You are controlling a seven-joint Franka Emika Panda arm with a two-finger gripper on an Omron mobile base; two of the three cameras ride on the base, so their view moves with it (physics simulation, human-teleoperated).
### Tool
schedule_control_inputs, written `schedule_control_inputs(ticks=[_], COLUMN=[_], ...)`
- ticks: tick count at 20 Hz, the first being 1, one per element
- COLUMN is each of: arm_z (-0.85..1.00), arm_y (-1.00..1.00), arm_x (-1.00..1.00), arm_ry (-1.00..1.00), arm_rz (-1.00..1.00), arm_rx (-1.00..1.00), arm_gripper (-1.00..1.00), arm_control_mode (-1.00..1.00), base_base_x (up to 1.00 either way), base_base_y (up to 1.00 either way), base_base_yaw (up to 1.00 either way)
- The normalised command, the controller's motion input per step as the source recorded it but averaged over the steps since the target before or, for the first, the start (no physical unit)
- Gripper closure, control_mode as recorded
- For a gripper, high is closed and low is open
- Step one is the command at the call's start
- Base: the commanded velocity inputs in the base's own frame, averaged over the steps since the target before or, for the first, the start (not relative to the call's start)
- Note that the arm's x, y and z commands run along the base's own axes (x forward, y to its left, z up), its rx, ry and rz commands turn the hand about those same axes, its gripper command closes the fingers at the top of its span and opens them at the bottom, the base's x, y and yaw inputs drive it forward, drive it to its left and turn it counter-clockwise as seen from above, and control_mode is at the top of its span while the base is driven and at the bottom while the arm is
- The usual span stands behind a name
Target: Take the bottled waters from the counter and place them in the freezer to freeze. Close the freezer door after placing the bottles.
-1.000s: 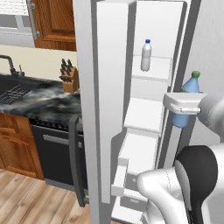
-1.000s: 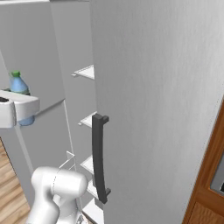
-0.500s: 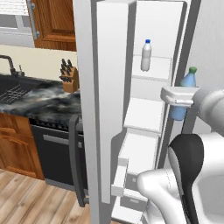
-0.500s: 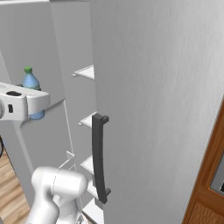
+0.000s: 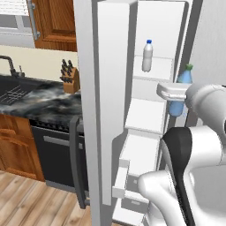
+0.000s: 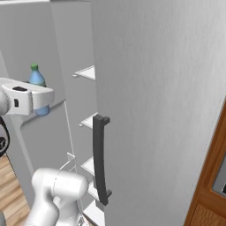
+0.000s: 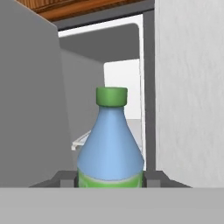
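White bottle (image 5: 147,55) already on a freezer (image 5: 152,79) shelf, 12 o'clock. Gripper (image 5: 173,93) clamped on blue bottle (image 5: 181,87), upright at the opening, 3 o'clock. Left: shelve it, shut door (image 5: 103,110).

You can't see the green-capped bottle's (image 7: 111,144) lower body in the hand view — the edge cuts it off.
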Motion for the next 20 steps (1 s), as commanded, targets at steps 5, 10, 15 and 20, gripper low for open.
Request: schedule_control_inputs(ticks=[5, 10, 15, 20], arm_z=[0.0, 0.0, 0.0, 0.0], arm_y=[0.0, 0.0, 0.0, 0.0], arm_x=[0.47, 0.27, 0.34, 0.37], arm_ry=[0.0, -0.01, 0.0, 0.0], arm_rz=[0.0, 0.0, 0.0, 0.0], arm_rx=[0.0, 0.0, 0.0, 0.0], arm_gripper=[1.0, 1.0, 1.0, 1.0], arm_control_mode=[-1.0, -1.0, -1.0, -1.0], base_base_x=[0.0, 0.0, 0.0, 0.0], base_base_y=[0.0, 0.0, 0.0, 0.0], base_base_yaw=[0.0, 0.0, 0.0, 0.0])
